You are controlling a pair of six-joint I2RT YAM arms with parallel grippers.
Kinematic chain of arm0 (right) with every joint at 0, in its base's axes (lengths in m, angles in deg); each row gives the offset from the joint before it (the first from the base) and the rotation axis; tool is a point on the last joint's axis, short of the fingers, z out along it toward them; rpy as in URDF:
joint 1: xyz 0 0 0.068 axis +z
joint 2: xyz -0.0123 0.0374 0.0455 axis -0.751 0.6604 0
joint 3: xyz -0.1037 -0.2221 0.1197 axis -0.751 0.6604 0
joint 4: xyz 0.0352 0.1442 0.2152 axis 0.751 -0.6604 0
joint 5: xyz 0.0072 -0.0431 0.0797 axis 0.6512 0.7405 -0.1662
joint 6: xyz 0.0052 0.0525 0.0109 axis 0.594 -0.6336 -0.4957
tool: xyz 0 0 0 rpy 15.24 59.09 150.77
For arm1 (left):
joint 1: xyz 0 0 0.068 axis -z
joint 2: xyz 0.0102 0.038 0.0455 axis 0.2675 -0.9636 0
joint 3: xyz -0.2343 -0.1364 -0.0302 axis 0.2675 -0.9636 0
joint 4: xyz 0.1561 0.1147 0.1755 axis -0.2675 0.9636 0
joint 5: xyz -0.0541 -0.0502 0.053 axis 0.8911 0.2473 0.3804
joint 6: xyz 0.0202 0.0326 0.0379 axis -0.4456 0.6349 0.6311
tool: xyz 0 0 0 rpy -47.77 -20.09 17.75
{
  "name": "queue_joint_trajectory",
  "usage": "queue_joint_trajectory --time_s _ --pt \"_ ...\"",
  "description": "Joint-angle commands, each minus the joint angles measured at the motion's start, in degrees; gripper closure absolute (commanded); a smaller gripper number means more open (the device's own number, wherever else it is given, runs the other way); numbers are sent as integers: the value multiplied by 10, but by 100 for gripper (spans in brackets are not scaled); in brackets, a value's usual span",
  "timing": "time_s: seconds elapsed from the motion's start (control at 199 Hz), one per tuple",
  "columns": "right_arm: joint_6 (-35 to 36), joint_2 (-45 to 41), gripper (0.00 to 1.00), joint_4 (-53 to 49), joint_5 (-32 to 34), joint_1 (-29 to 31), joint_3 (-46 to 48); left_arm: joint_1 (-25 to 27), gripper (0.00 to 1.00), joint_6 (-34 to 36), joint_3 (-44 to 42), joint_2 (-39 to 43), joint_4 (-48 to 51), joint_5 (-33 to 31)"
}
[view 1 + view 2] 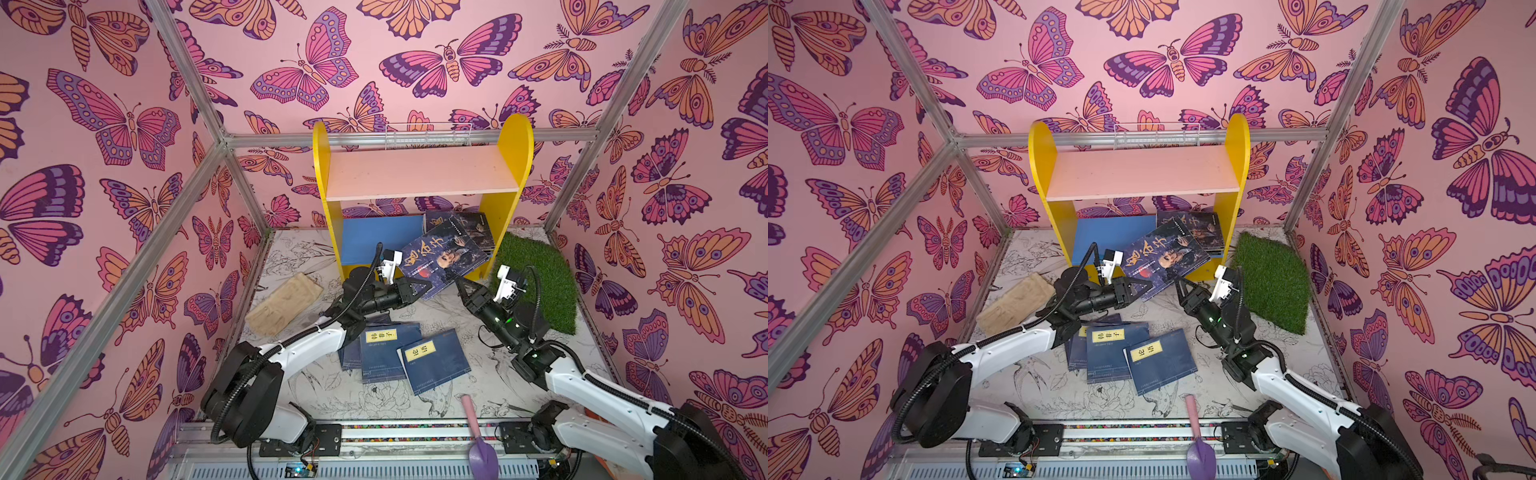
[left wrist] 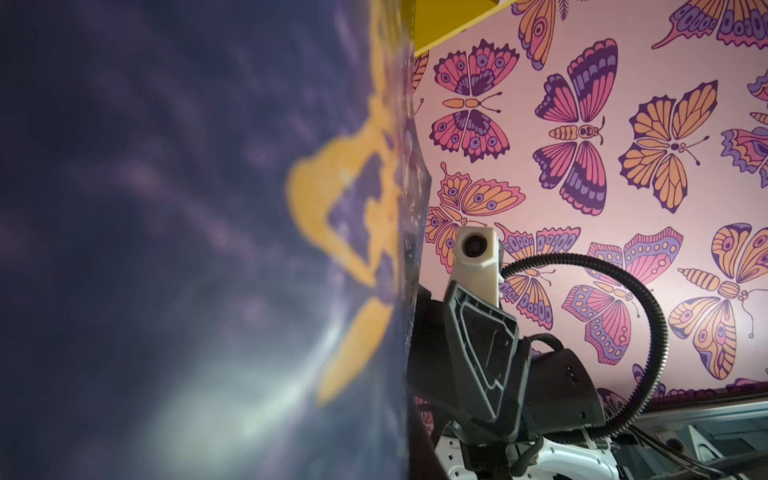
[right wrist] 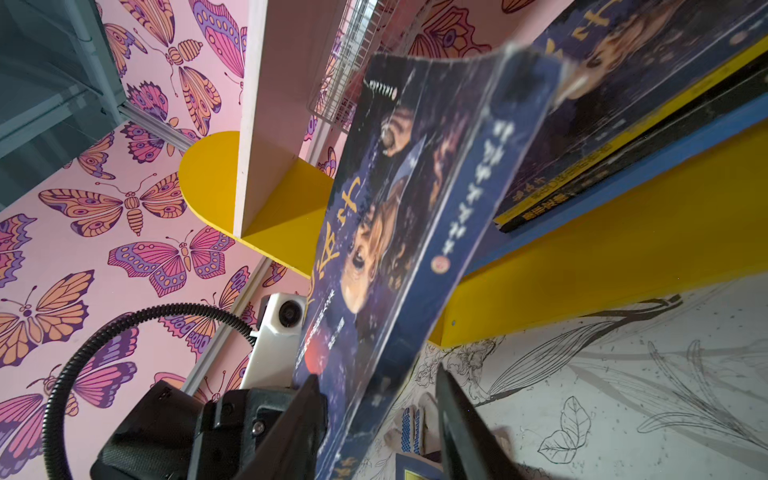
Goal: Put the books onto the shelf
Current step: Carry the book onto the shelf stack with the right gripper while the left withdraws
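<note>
Top views both show 1 dark-blue portrait book [image 1: 446,257] held tilted in front of the shelf [image 1: 515,166], its upper part over the blue lower board [image 1: 374,239] and its lowest corner out over the surface [image 1: 353,399]. The left pincer [image 1: 422,286] is clamped on the book's near edge, close to that lowest corner. The right pincer [image 1: 467,289] sits just beside the same corner on its other side. The right wrist view shows its jaws apart, straddling the spine edge without pinching it. Judgement: the load rests on the left grip alone. More portrait books [image 1: 467,226] lie stacked flat at the right end of the lower board. The held book overlaps them in view, but whether it touches them cannot be told. The pink upper board [image 1: 419,172] carries no book. At least 3 navy books [image 1: 395,353] with yellow labels lie overlapped on the surface between the 2 arms. Handling, as assessed: the held book is a thin, light paperback with a glossy cover, likely to slip and to sag when taken by 1 corner; its far corner curls in the right wrist view. The recommended hold is on the spine edge near mid-length, where it should be stiffest. The flat navy books offer no lip, so an overhanging corner of the top one looks the best purchase.
</note>
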Motion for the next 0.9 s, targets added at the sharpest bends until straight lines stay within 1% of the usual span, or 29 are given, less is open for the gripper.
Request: queue_joint_trajectory --time_s 0.0,0.105,0.166,0.301,0.402,0.417,0.432,0.457,0.462,0.482,0.517,0.547,0.572,0.678,0.703,0.718,0.753,0.898 --pt "-9 -13 57 17 -3 -14 -1 -1 100 31 15 32 -32 61" --pt "-8 -10 62 18 -11 -17 -7 -1 100 44 19 40 -18 73" --pt "-11 -4 68 24 -18 -17 -9 -1 100 53 24 42 -1 83" --pt "-31 17 87 51 -41 -17 -10 -1 100 76 28 49 33 83" --pt "-42 33 99 66 -63 -17 -15 -3 100 86 28 53 49 62" --pt "-42 35 100 67 -66 -17 -17 -4 96 86 27 53 50 57" --pt "-42 38 100 67 -69 -17 -20 -4 90 85 26 54 51 50" --pt "-44 40 100 68 -71 -17 -22 -7 75 83 23 55 51 40" --pt "-44 40 100 69 -71 -17 -23 -7 73 82 23 55 51 36" --pt "-45 44 100 71 -71 -17 -26 -9 59 80 20 57 51 23" --pt "-45 49 100 78 -69 -17 -31 -15 41 75 13 62 49 0" --pt "-47 55 100 84 -64 -17 -36 -21 30 69 6 66 50 -23" --pt "-47 60 100 89 -58 -17 -40 -26 25 63 1 70 53 -41" --pt "-48 92 100 109 -49 -22 -75 -50 15 43 -28 87 62 -100" --pt "-49 101 100 111 -45 -24 -86 -53 15 41 -34 86 68 -109" --pt "-50 106 100 112 -43 -25 -91 -55 14 40 -38 106 71 -113" --pt "-52 118 100 118 -37 -26 -102 -60 14 41 -43 115 83 -121" --pt "-49 166 100 119 11 -29 -146 -64 14 56 -61 142 127 -134"
